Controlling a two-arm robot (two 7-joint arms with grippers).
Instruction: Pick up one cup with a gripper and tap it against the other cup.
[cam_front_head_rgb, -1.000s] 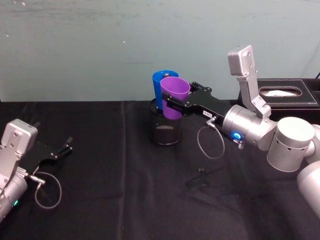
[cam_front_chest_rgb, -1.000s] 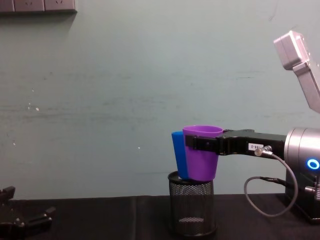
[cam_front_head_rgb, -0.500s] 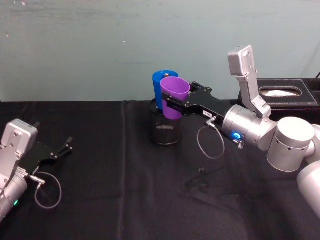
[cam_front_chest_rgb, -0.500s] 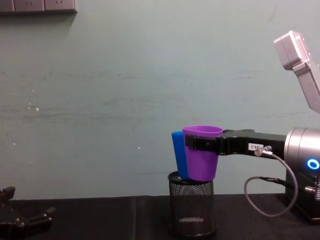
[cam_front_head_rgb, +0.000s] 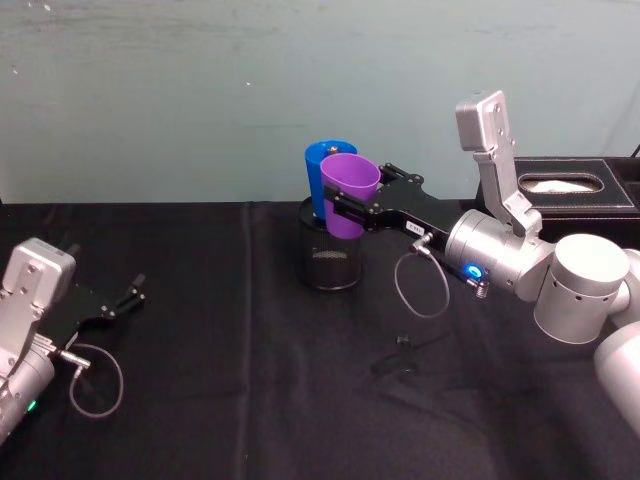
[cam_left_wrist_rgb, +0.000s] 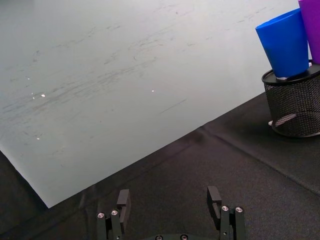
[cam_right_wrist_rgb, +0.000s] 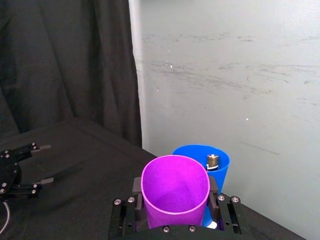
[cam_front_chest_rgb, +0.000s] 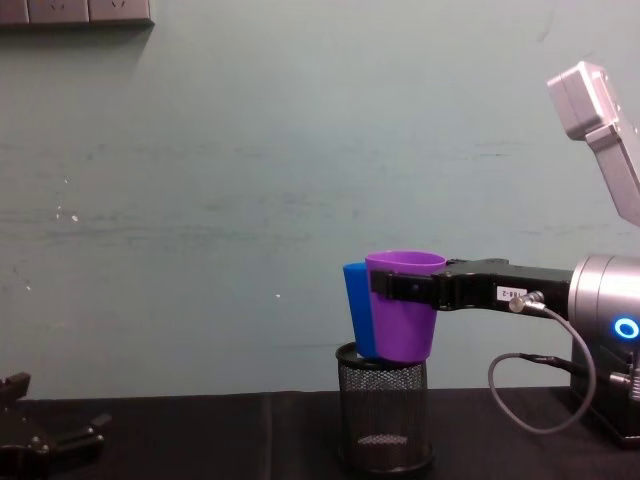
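My right gripper (cam_front_head_rgb: 345, 207) clamps the smooth purple plastic tumbler (cam_front_head_rgb: 348, 194) against the bright blue plastic tumbler (cam_front_head_rgb: 322, 177), which stands in the black mesh pen holder (cam_front_head_rgb: 331, 258) near the tabletop's back edge. Pushing harder, I risk toppling the holder. My left gripper (cam_front_head_rgb: 128, 299) rests open near the left edge.

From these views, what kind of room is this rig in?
Likely a lab or test bench: a table draped in black cloth against a bare, scuffed pale green wall, with wall sockets, a tissue box and a mesh pen holder.
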